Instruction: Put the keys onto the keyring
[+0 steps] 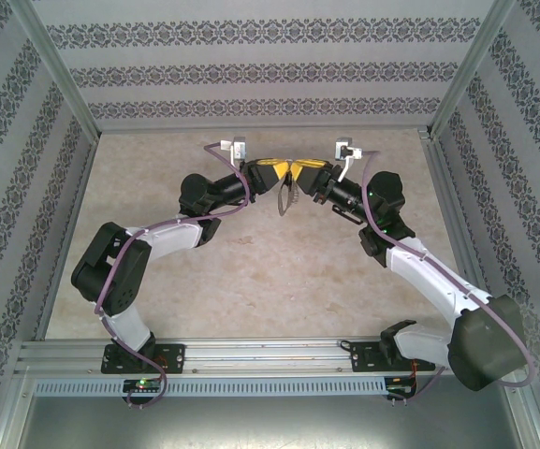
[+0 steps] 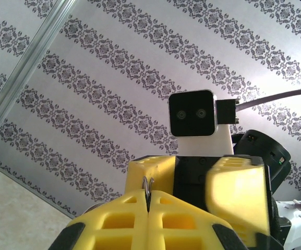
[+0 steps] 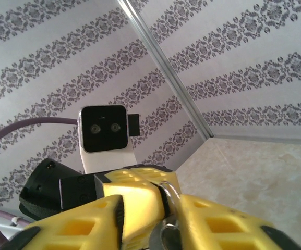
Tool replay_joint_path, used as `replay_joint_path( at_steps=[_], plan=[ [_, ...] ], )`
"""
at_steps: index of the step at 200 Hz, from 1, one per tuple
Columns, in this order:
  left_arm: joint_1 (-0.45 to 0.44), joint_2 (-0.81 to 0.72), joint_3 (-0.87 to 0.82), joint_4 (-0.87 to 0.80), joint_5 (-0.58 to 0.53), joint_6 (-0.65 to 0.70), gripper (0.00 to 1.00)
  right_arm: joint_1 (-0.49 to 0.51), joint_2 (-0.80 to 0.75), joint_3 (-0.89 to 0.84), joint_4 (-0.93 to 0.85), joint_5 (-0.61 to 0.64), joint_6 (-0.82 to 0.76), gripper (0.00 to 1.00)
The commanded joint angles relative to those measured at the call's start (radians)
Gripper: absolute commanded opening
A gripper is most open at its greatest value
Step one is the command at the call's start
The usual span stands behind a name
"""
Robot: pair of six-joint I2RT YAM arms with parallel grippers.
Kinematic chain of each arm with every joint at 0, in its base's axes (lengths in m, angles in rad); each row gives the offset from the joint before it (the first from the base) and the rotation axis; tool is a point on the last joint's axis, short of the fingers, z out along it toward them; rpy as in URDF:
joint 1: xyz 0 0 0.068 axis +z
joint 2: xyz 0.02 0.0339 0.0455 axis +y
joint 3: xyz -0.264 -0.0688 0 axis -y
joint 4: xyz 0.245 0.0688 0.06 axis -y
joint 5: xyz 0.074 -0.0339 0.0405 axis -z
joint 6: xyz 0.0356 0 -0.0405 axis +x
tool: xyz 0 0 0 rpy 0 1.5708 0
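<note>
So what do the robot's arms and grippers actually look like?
The left arm and right arm have white links, black joints and purple cables alongside. The left gripper and right gripper have blocky yellow fingers and a black, white-mounted camera.

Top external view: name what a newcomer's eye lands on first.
Two yellow grippers meet tip to tip over the far middle of the table, the left gripper and the right gripper. The thin keyring dangles beneath them, pinched in the shut left gripper. Patterned wallpaper rings the scene.
</note>
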Motion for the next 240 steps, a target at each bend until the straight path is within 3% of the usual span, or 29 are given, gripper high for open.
replay_joint_path(
  at_steps=[1,95,199,240],
  plan=[
    [-0.002,-0.008,0.032,0.086,0.007,-0.016,0.0,0.006,-0.002,0.006,0.033,-0.016,0.002,0.43],
    [-0.003,-0.004,0.033,0.086,0.01,-0.017,0.0,-0.029,-0.014,-0.022,0.051,-0.001,0.028,0.43],
    [-0.004,-0.013,0.021,0.085,0.01,-0.016,0.0,-0.01,0.04,0.019,0.063,-0.023,0.031,0.26],
    [-0.003,-0.01,0.021,0.085,0.01,-0.016,0.0,-0.006,0.043,0.024,0.063,-0.029,0.033,0.26]
  ],
)
